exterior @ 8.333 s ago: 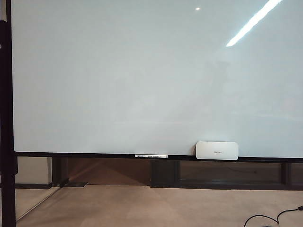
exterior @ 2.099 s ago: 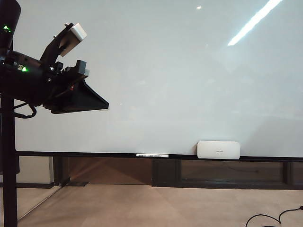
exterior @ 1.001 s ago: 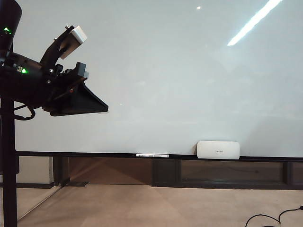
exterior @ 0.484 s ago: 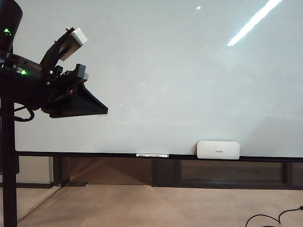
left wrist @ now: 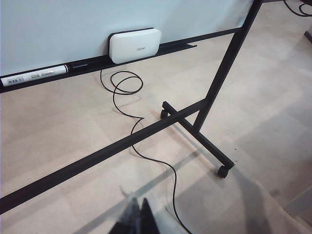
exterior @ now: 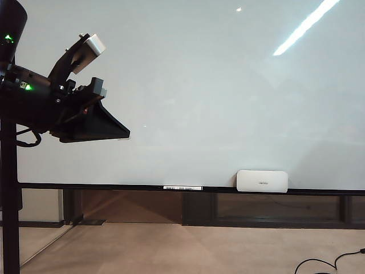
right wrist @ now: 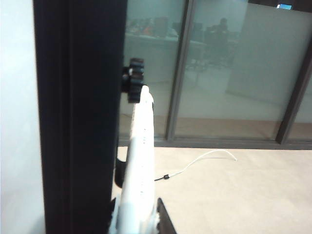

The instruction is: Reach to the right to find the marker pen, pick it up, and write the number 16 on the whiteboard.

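The whiteboard [exterior: 199,85] fills the exterior view, glossy and bare; the number 16 is not in view on it. In the right wrist view a white marker pen [right wrist: 139,146] runs between the fingers of my right gripper [right wrist: 138,208], which is shut on it, close beside a black frame post [right wrist: 78,122]. This gripper is outside the exterior view. My left gripper [exterior: 125,135] hangs in front of the board's left part, shut and holding nothing. In its own wrist view the left gripper [left wrist: 140,207] points nearly level, only slightly down.
A white eraser [exterior: 262,181] and a second white marker [exterior: 182,188] lie on the board's bottom ledge. The left wrist view shows the eraser [left wrist: 135,45], a black cable [left wrist: 146,146] on the floor and the stand's wheeled foot [left wrist: 200,141]. A black knob [right wrist: 132,80] sticks out from the post.
The left arm entered the exterior view after the earliest frame. Over the last second it has kept still, and the board looks the same.
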